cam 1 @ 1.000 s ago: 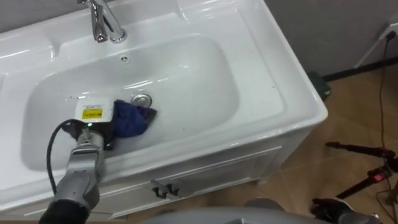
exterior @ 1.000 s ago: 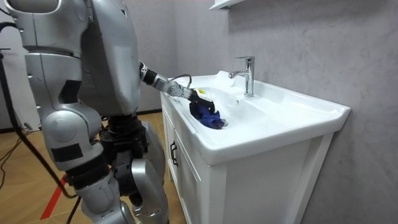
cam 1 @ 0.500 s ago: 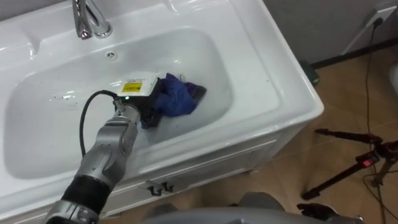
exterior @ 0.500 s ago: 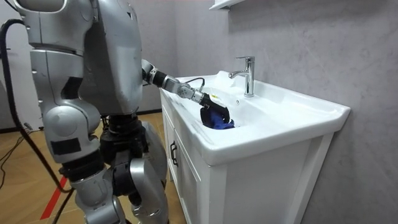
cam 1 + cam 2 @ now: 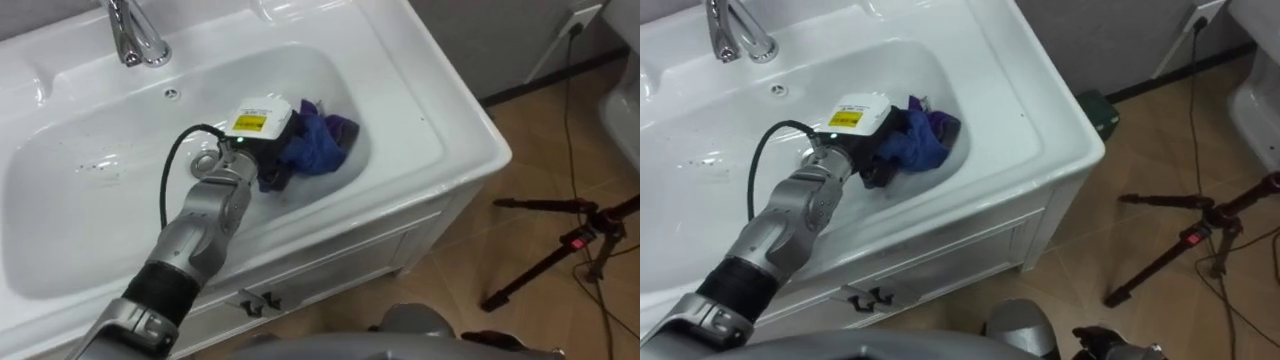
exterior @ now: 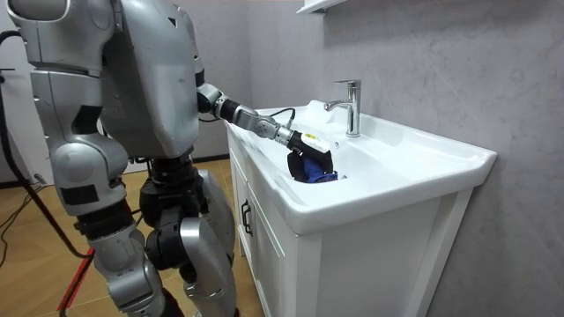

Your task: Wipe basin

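The left hand [image 5: 252, 143] rests on the blue cloth [image 5: 320, 145] inside the white basin [image 5: 425, 125], near the tap [image 5: 128, 35]. I cannot tell if it grips.

Both eye views are looking steeply down from the robot's head, close above the basin [image 5: 430, 110], a little apart from each other. The room view is standing farther off, facing the basin's front corner level; all are sharing its tap [image 5: 125, 35].

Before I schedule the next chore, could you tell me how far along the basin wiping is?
Mid-wipe, I'd judge: the left robot hand rests on the blue cloth at the basin's right end. Nothing shows which parts are finished. Dark specks on the bowl's left side suggest that area remains.
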